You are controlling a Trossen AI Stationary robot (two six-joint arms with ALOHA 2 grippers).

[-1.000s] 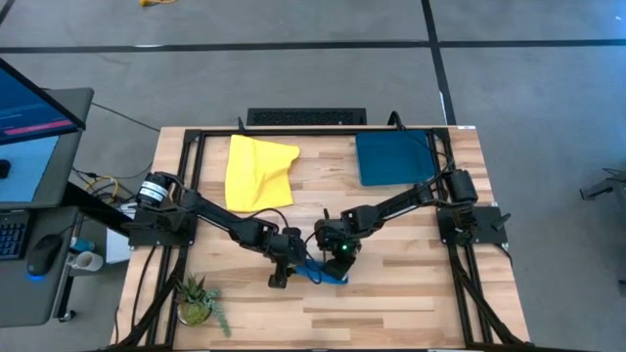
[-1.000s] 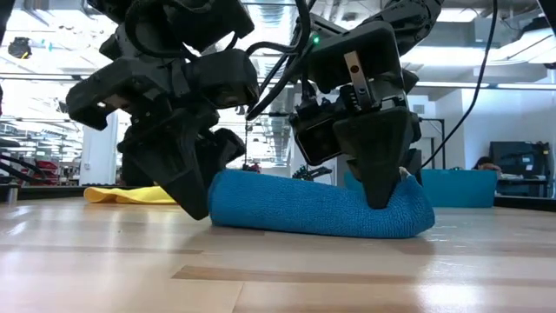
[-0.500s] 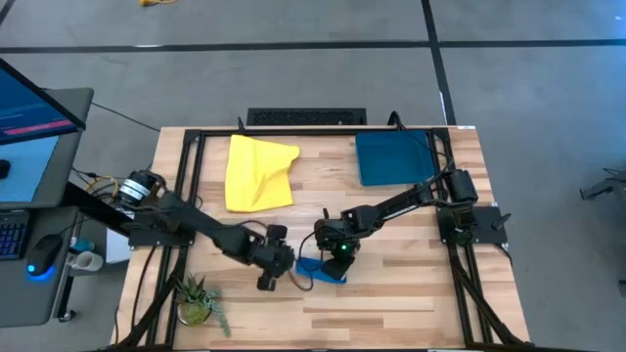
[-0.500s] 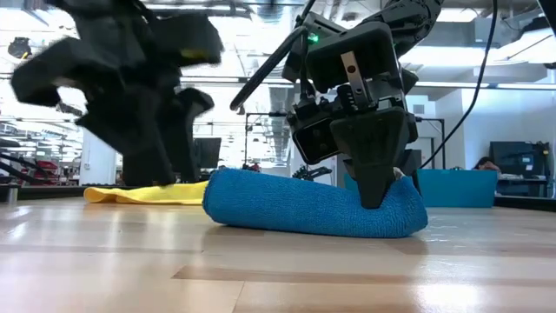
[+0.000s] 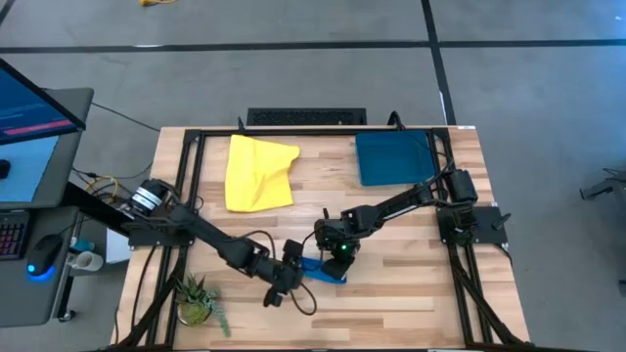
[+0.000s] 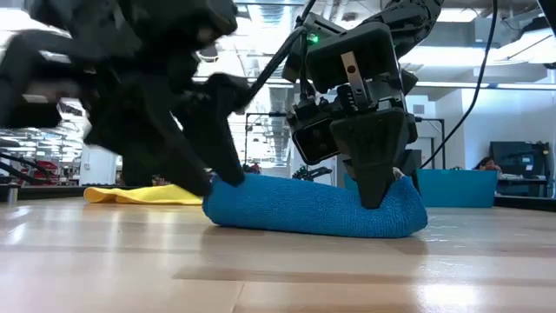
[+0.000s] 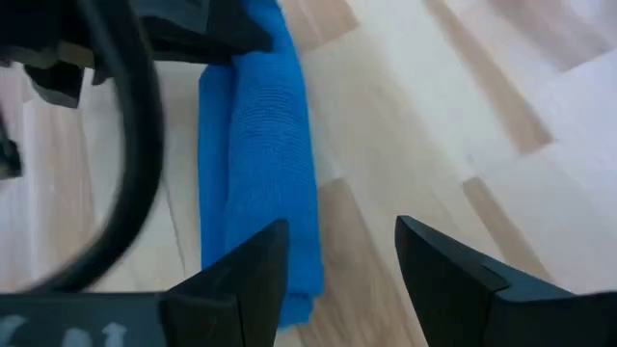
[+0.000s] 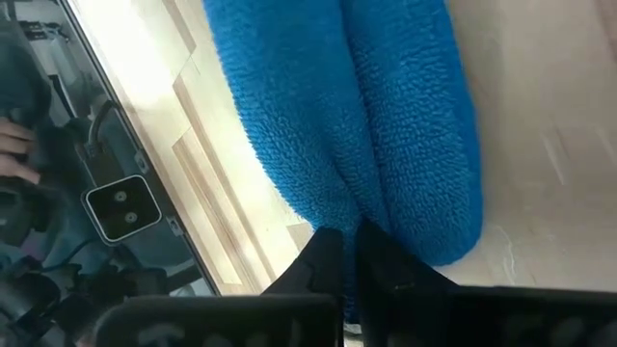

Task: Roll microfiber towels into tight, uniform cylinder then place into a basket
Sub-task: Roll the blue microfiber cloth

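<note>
Rolled bright blue microfiber towel (image 6: 317, 207) is seen lying on the light wooden slatted table (image 5: 411, 284), near-centre. R. gripper (image 6: 375, 202) is pressed down on the roll's right end, fingers closed together and pinching a fold of the cloth; fingertips are buried in the pile in the right wrist view. L. gripper (image 7: 342, 253) is held at the roll's left end, fingers partly open; in the low view it is motion-blurred, so contact w/ the roll cannot be judged. Flat bright yellow cloth towel (image 5: 259, 171) lies far-left. Dark teal shallow rectangular bin (image 5: 393, 158) sits far-right, partly cut off behind the arm. Small potted plant (image 5: 198, 301) stands at near-left corner.
</note>
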